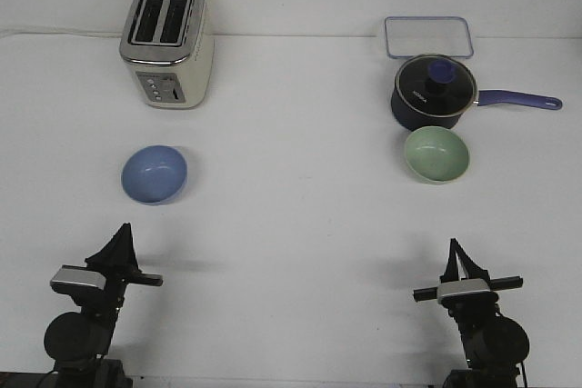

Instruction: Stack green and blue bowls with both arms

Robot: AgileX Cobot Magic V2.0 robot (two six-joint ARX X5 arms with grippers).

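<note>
The pale periwinkle blue bowl (155, 174) sits upright on the white table at the left, in front of the toaster. The pale mint green bowl (436, 154) sits upright at the right, just in front of the saucepan. They are far apart. My left gripper (121, 233) is near the front edge, below and a little left of the blue bowl, its fingers together in a point and empty. My right gripper (454, 249) is near the front edge, below the green bowl, fingers together and empty.
A cream and silver toaster (167, 42) stands at the back left. A dark navy saucepan (433, 91) with glass lid and blue handle (520, 99) pointing right stands right behind the green bowl. A clear rectangular container (427, 37) lies behind the pan.
</note>
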